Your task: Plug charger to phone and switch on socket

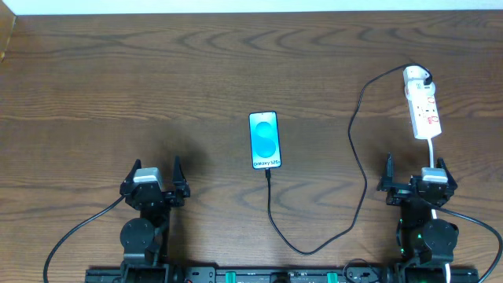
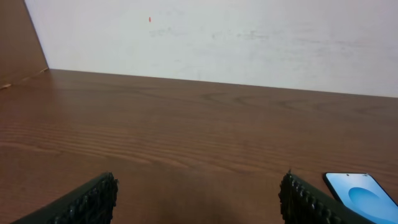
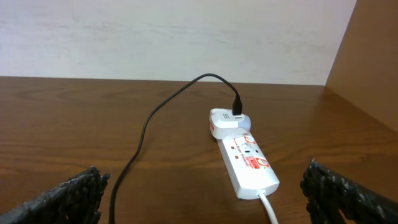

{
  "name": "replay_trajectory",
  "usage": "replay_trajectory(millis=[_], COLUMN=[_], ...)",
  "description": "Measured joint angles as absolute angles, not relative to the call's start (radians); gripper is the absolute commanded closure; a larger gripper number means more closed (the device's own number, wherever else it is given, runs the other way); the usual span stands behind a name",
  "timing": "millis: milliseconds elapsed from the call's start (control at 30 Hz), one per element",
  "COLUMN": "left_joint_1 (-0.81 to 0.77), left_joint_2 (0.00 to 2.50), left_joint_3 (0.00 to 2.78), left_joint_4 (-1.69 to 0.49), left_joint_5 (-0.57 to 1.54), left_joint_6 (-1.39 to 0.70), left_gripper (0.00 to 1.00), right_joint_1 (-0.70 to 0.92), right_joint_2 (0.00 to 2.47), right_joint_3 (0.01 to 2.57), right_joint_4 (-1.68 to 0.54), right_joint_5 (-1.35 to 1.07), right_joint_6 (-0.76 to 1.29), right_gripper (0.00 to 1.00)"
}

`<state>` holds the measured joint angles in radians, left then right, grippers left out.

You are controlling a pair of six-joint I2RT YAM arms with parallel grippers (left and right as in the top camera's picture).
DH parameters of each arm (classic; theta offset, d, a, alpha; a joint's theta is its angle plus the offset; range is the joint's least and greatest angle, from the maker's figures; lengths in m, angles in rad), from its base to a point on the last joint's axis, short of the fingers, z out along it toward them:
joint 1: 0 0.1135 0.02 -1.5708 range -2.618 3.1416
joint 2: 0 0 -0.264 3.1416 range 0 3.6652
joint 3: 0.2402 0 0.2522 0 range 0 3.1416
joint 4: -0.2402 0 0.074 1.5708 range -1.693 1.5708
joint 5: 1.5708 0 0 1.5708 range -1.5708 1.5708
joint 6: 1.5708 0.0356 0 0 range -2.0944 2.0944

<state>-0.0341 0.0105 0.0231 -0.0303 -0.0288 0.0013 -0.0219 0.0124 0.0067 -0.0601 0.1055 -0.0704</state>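
Note:
The phone [image 1: 264, 140] lies flat at the table's middle with its blue-cyan screen up; its corner also shows in the left wrist view [image 2: 360, 190]. The black charger cable [image 1: 357, 149] runs from the phone's near end in a loop to its white plug [image 1: 417, 77], seated at the far end of the socket [image 1: 424, 110], a white power strip at the far right. The socket [image 3: 247, 163] and cable [image 3: 146, 130] show in the right wrist view. My left gripper [image 1: 156, 174] is open and empty at the near left. My right gripper [image 1: 415, 169] is open and empty, just near the socket.
The power strip's white cord [image 1: 435, 153] runs from its near end toward my right arm. A pale wall [image 3: 174, 37] stands beyond the table's far edge, and a brown side panel [image 3: 367, 74] rises at the right.

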Motion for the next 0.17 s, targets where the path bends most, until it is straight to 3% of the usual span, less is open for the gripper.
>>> replay_trajectory(millis=[167], left_joint_1=[-0.034], left_joint_2=[0.010], left_joint_3=[0.023], left_joint_4=[-0.030], left_joint_5=[-0.029], left_joint_6=[0.001], left_gripper=[0.17], right_joint_1=[-0.022], right_joint_2=[0.012], right_joint_3=[0.006], right_joint_4=[-0.060], right_joint_5=[0.105], right_joint_6=[-0.070], right_gripper=[0.01])
